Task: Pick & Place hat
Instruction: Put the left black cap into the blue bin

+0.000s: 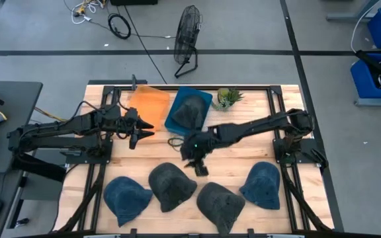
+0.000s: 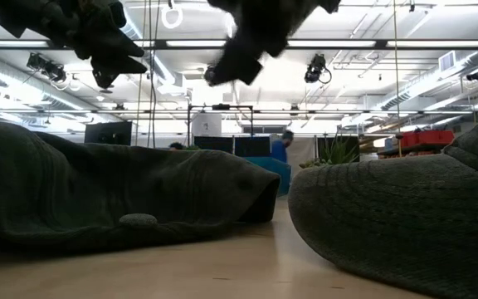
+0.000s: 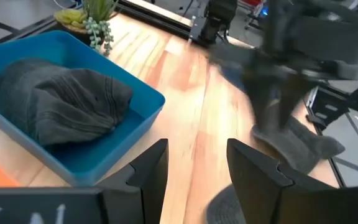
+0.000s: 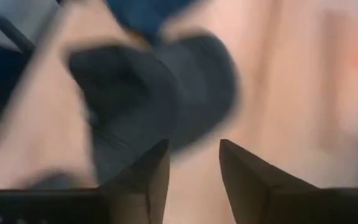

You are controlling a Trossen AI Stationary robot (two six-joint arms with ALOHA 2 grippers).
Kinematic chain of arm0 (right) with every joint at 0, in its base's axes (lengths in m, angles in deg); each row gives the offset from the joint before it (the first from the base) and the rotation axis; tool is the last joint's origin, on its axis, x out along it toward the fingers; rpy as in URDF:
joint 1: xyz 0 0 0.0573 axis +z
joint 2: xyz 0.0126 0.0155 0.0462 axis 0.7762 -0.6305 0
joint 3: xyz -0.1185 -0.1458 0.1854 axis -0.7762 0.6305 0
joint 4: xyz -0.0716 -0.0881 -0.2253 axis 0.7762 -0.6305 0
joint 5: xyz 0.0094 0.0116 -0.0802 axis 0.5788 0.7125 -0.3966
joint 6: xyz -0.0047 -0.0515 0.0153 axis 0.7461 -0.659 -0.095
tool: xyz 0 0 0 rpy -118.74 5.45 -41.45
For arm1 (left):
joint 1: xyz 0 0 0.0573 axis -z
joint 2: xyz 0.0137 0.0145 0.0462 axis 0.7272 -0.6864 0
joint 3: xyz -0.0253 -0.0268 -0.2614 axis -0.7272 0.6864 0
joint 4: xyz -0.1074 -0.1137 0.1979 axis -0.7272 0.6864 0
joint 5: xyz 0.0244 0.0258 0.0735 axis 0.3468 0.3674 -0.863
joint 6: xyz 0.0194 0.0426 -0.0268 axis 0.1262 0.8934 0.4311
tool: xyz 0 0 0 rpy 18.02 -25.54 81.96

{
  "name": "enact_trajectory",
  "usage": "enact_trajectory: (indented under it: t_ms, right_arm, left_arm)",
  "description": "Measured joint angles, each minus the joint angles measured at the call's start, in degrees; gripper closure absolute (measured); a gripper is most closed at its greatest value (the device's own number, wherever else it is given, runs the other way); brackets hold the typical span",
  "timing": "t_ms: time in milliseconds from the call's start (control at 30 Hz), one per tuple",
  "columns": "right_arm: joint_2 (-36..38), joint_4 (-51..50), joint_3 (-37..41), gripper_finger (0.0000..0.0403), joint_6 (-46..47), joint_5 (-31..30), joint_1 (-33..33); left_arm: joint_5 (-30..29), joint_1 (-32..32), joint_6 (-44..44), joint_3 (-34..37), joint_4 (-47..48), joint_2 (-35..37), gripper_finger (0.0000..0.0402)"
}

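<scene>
Four hats lie in a row at the near edge of the table. One dark hat sits just below the right claw, whose fingers are apart and hold nothing. Only the high view shows the whole row; the right wrist view is too blurry to make out. The left claw hangs open beside the orange tray. Farther back, a grey hat rests in the blue bin.
</scene>
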Motion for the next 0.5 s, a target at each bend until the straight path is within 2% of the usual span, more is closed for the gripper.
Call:
enact_trajectory:
  t_ms: [67,167,333,500]
  right_arm:
    - [0.0,9.2,2.7,0.0238,2.6,2.1,1.6]
    - [0.0,20.1,7.2,0.0218,4.1,1.5,4.1]
    - [0.0,25.5,12.5,0.0196,4.8,-5.3,7.1]
    - [-2.1,28.8,15.9,0.0192,9.1,-11.0,7.8]
  left_arm:
    - [0.0,0.0,0.0,0.0,0.0,0.0,0.0232]
    - [0.0,0.0,0.0,0.0,0.6,0.0,0.0232]
    - [0.0,0.0,-0.1,0.0,0.8,0.0,0.0232]
    - [0.0,0.0,0.0,0.0,0.7,0.0,0.0232]
